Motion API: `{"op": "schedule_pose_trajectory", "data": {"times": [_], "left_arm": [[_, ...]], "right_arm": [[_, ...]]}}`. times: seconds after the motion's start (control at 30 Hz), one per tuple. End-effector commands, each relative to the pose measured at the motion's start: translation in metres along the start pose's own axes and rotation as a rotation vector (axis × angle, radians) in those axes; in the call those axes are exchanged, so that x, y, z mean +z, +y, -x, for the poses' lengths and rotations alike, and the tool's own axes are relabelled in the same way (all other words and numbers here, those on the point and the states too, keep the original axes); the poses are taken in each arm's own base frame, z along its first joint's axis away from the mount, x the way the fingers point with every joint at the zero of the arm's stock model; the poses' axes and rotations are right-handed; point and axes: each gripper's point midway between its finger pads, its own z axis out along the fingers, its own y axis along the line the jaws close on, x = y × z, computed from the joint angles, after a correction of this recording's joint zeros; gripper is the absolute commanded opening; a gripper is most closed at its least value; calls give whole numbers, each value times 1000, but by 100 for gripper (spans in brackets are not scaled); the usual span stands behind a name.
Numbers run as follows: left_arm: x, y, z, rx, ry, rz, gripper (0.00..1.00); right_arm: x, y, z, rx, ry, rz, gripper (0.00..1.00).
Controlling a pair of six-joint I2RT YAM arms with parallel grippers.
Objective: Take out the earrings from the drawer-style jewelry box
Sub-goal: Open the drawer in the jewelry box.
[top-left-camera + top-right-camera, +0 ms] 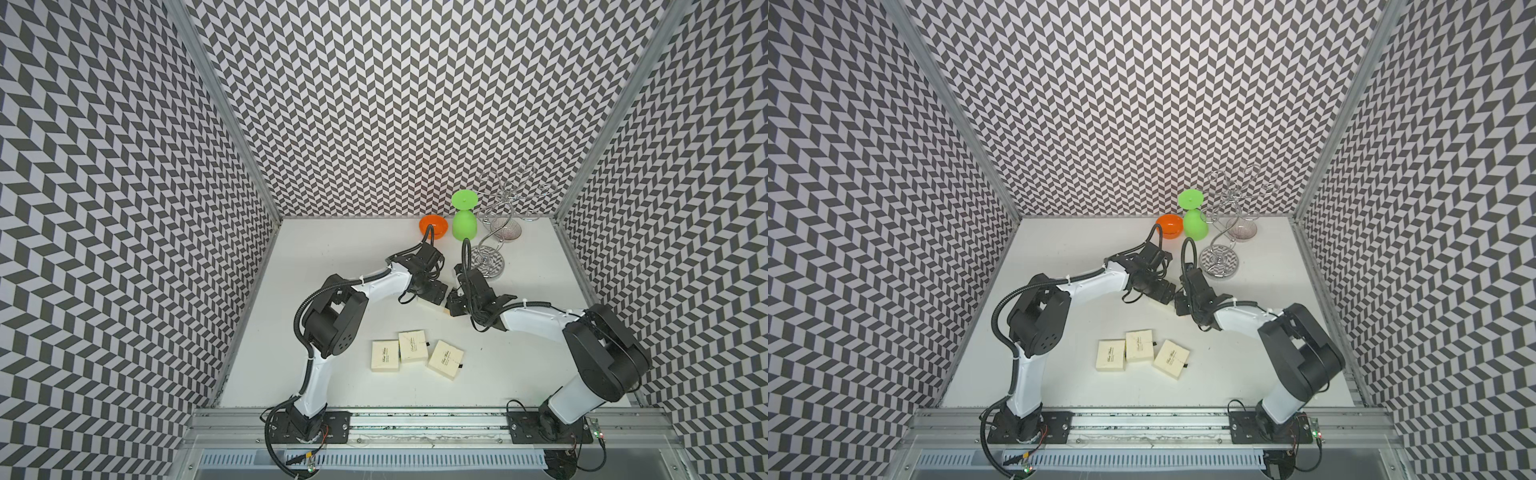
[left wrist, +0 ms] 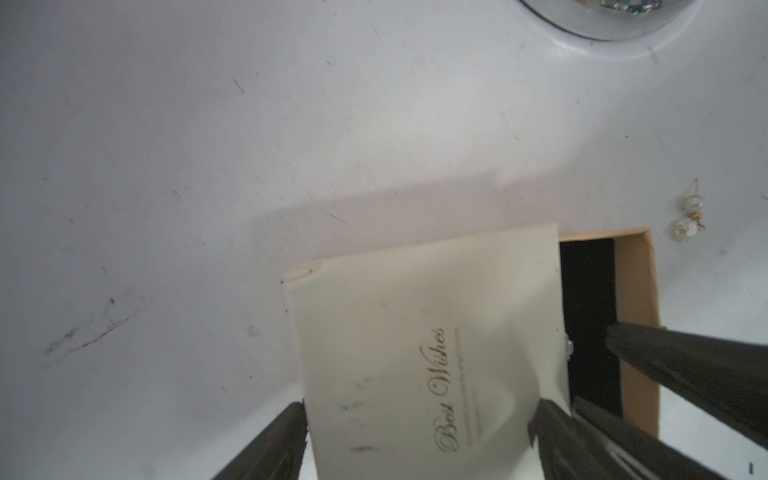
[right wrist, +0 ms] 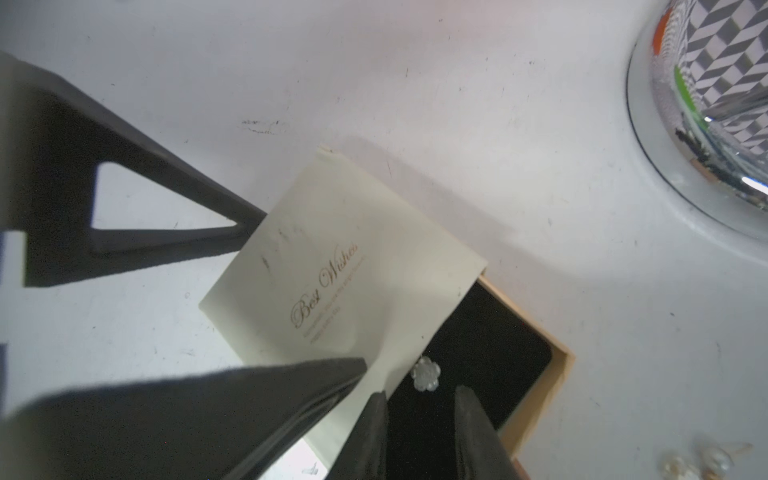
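The cream "Best Wishes" jewelry box (image 2: pixel 399 332) lies on the white table with its black-lined drawer (image 3: pixel 490 332) pulled out. My left gripper (image 2: pixel 417 411) is shut on the box's sleeve, one finger against each side. My right gripper (image 3: pixel 424 399) is open by a narrow gap, its tips over the drawer's lining. A flower-shaped earring (image 3: pixel 426 374) lies in the drawer just past those tips. Pearl earrings (image 2: pixel 690 216) lie on the table beside the drawer, and show as earrings (image 3: pixel 698 461) at the edge of the right wrist view. In both top views the two grippers (image 1: pixel 440 301) (image 1: pixel 1171 300) meet mid-table and hide the box.
Three shut cream boxes (image 1: pixel 412 353) lie nearer the front edge. At the back right stand an orange bowl (image 1: pixel 433 226), an upturned green goblet (image 1: pixel 464 216) and two silver wire stands (image 1: pixel 490 259). The nearer stand's mirrored base (image 3: pixel 706 124) is close to the drawer.
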Motion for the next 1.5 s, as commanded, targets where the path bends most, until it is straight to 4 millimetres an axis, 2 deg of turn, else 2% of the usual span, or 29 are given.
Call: {"op": "schedule_pose_trajectory", "data": {"times": [0.0,0.13,0.3,0.57,0.83,1.07,1.47], "left_arm": [[14,4,-13,4,50,31,86],[15,5,-14,2,53,35,86],[15,6,-13,-1,50,41,86],[13,7,-13,0,45,44,85],[14,10,-13,-7,43,58,85],[13,19,-11,-27,39,83,85],[17,42,-20,-68,58,142,82]], "right_arm": [[-8,-4,2,14,-13,-26,30],[-14,-22,1,52,-1,-127,31],[-12,-22,-2,77,34,-137,32],[-13,-21,3,103,77,-155,34],[-3,-26,-22,136,230,-174,34],[-3,-32,-33,166,275,-185,34],[-12,-71,-43,210,294,-292,34]]}}
